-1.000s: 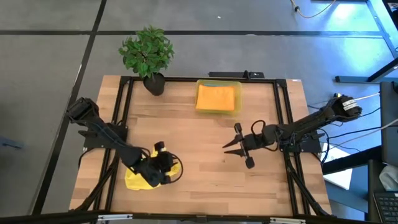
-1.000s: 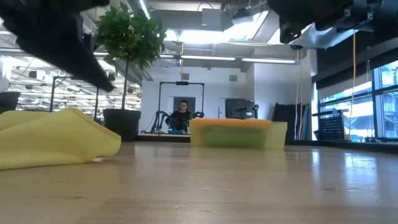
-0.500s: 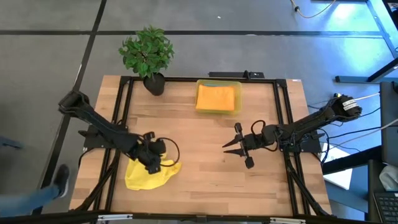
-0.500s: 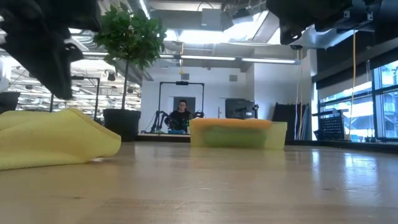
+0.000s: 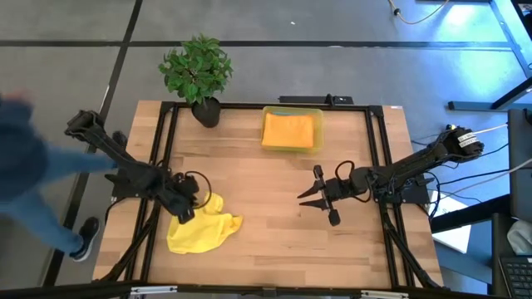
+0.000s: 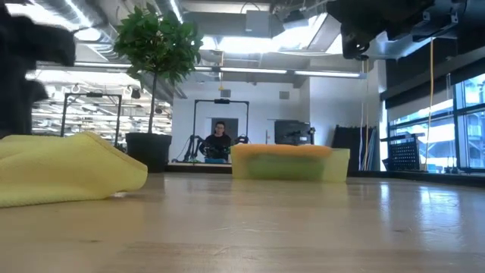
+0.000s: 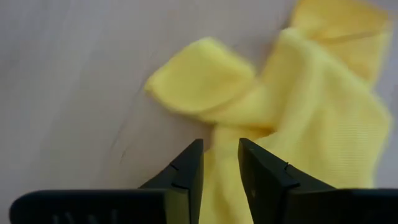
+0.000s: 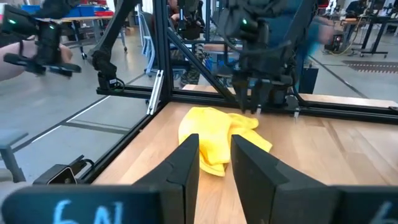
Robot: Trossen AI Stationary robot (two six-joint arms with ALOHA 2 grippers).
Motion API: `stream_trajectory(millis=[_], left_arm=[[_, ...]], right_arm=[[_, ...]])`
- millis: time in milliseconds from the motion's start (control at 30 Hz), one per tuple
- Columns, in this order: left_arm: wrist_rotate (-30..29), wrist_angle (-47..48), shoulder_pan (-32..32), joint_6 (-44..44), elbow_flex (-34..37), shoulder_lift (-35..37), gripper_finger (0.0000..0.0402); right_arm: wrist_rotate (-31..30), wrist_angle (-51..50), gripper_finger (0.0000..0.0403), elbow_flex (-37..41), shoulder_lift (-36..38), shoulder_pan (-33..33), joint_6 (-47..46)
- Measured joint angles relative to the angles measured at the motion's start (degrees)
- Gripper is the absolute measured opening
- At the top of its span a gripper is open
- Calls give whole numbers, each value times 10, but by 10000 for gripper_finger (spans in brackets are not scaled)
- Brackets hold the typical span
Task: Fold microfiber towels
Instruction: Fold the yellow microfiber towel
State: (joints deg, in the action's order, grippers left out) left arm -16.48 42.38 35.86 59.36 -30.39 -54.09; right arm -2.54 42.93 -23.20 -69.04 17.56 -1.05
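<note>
wooden table [image 5: 274, 199]: crumpled yellow towel [image 5: 201, 232] just beneath empty, slightly parted left gripper [image 5: 188, 213].

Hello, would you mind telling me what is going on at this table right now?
A two-armed robot is working on towels. The left gripper is above the edge of a crumpled yellow towel near the table's front left; its fingers are slightly apart and hold nothing. The right gripper waits over bare wood at centre right. An orange towel lies in the yellow bin at the back.
</note>
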Motion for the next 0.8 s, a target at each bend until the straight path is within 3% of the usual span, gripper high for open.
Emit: stream_trajectory(millis=[133,367,567,800], left_arm=[[11,-45,-1,36,68,51,101],[56,-253,0,3,163,73,139],[55,-276,0,5,179,68,168],[57,-377,0,-59,179,68,168]], right_arm=[[0,1,94,0,0,0,4],[1,1,94,0,0,0,13],[1,1,94,0,0,0,13],[1,1,94,0,0,0,13]])
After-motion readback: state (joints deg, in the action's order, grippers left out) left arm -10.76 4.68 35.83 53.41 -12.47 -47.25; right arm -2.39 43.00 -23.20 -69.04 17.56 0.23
